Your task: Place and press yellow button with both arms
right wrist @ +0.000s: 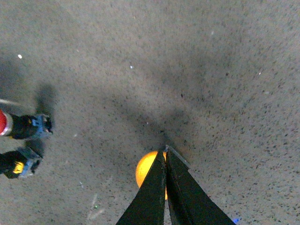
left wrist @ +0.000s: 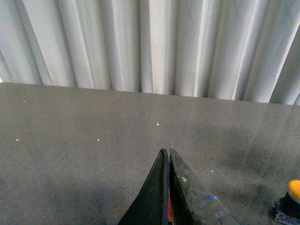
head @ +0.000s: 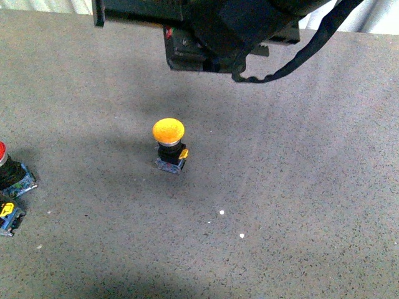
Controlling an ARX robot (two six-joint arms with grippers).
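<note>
Hanging over the yellow button (head: 168,131), the right gripper (right wrist: 165,151) had its jaws together, holding nothing; contact with the cap could not be confirmed. The left gripper (left wrist: 167,152), jaws also together and empty, sat aside of the yellow button, which stood upright on the grey table (head: 299,205). A red button (right wrist: 4,123) stood well apart from it.

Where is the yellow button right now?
In the front view the yellow button stands upright near the middle of the grey table, well to the right of the red-capped button at the left edge.
</note>
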